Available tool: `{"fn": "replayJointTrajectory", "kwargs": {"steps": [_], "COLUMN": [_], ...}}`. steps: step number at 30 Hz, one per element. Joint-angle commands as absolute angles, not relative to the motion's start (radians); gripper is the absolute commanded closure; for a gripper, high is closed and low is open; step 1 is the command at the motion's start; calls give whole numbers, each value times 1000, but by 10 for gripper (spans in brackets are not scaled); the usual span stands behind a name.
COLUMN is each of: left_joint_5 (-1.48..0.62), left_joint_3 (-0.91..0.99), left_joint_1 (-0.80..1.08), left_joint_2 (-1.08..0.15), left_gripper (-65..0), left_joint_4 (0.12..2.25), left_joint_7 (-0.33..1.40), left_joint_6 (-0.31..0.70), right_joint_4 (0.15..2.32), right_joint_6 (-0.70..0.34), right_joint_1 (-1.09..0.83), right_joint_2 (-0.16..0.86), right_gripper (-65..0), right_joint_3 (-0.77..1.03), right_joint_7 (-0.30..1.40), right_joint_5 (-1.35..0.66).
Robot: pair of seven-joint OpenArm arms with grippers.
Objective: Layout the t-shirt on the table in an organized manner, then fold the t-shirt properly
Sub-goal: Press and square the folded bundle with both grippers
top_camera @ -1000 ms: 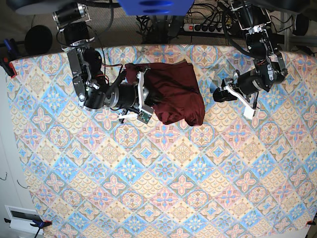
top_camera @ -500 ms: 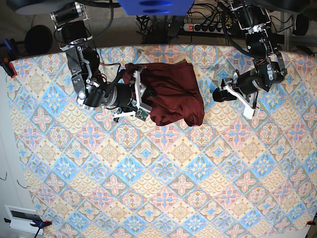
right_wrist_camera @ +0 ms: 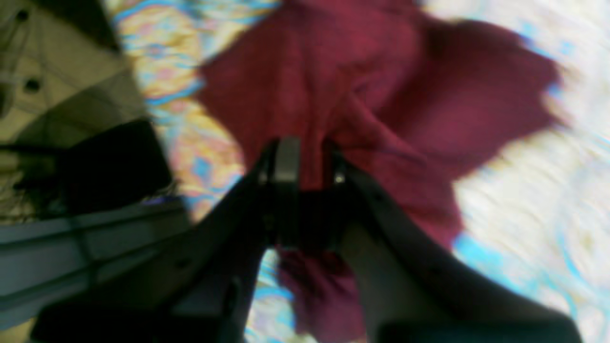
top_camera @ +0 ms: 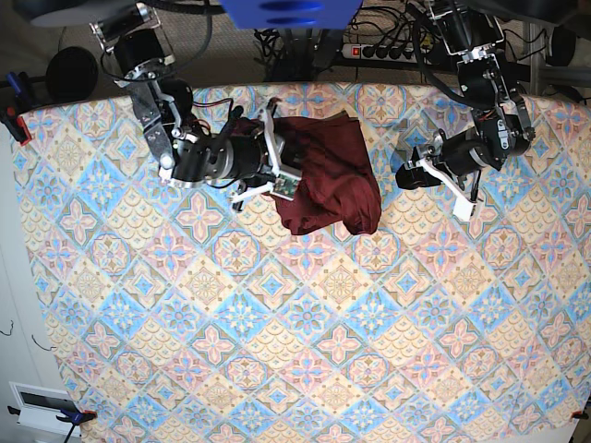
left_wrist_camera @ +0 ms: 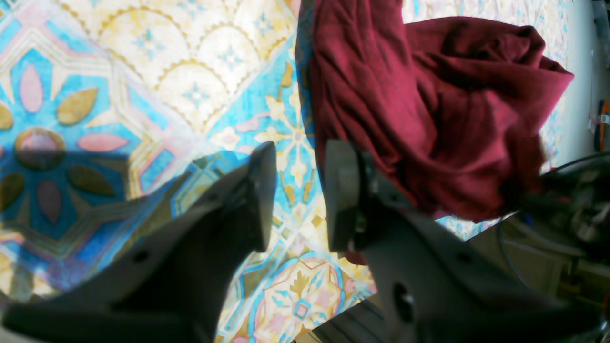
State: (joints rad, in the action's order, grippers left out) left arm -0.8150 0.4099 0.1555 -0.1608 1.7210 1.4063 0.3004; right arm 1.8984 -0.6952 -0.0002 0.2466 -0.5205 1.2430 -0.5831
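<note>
maroon t-shirt (top_camera: 328, 175), bunched on table (top_camera: 277, 351); right gripper (right_wrist_camera: 305, 159) pinching its fabric; left gripper (left_wrist_camera: 298, 190) narrowly parted, empty.

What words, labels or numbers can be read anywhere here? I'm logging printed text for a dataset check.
None can be read.
The t-shirt is plain, with no print.
The table cloth shows only pattern.
A white panel at the base view's lower left shows nothing readable.
</note>
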Motion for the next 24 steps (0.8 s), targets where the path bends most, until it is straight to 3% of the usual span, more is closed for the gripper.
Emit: {"fn": "replayJointTrajectory", "kwargs": {"steps": [1,11,21,24], "left_joint_5": [-835,-837,-952,-975], "left_joint_3": [412,412,188,157], "left_joint_1": [145,145,153,153], "left_joint_2": [-170,-173,-242,-239], "left_gripper": [-171,-171,-174,-227], "left_joint_4": [1739,1741,1850,1870], "left_joint_7": [1396,1396,1396,1396], "left_joint_6": [303,303,305,305], "right_joint_4": [1917,1903,1914,1946], "right_joint_6": [-698,-698,-698,-698], "right_joint_1": [28,136,142,142], "right_joint_2": [246,248,361,381], "right_gripper": [-75,-86,-201,-202], "right_joint_3": [-544,-745,-751,-745], "right_joint_7": [1227,1237,1256,1254], "right_joint_5": [-601,-443,-326,-325]}}
